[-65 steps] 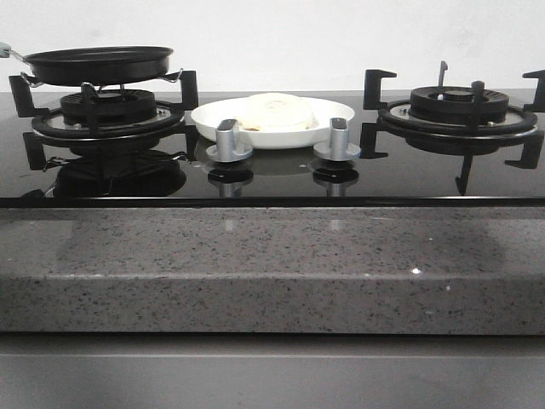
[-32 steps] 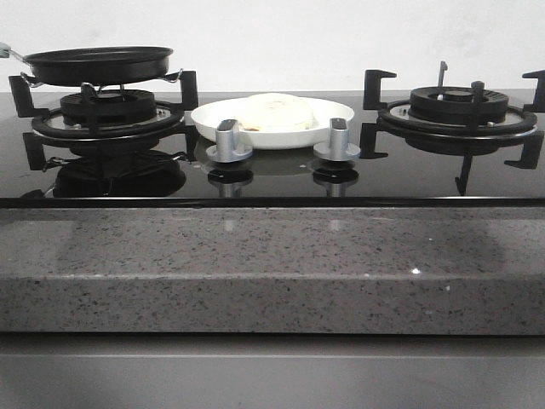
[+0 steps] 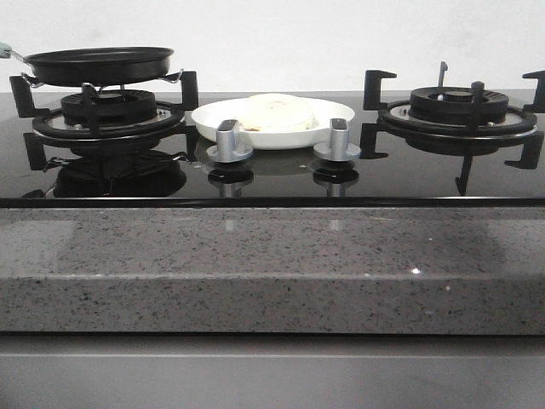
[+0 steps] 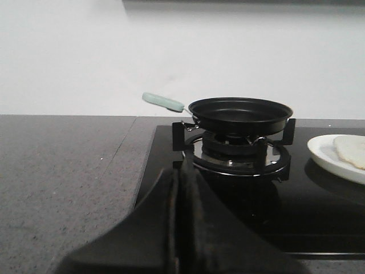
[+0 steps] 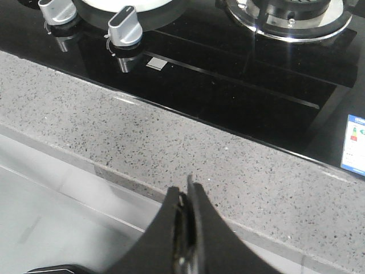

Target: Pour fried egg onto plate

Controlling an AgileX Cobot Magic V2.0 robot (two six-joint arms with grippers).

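Note:
The pale fried egg point(image 3: 274, 112) lies on the white plate point(image 3: 337, 118) at the middle of the black glass hob, behind two silver knobs. The plate's edge point(image 4: 325, 155) and part of the egg point(image 4: 352, 150) also show in the left wrist view. The black frying pan point(image 3: 99, 64) sits empty on the left burner, its pale green handle point(image 4: 162, 101) pointing away from the plate. My left gripper point(image 4: 182, 168) is shut and empty, off to the pan's side above the hob's edge. My right gripper point(image 5: 189, 191) is shut and empty over the granite counter's front edge. Neither gripper shows in the front view.
The right burner point(image 3: 457, 111) with black pan supports stands bare. Two silver knobs point(image 3: 228, 141) point(image 3: 337, 141) stand in front of the plate. A speckled grey granite counter point(image 3: 272, 264) runs along the front. A sticker point(image 5: 355, 142) sits at the hob's corner.

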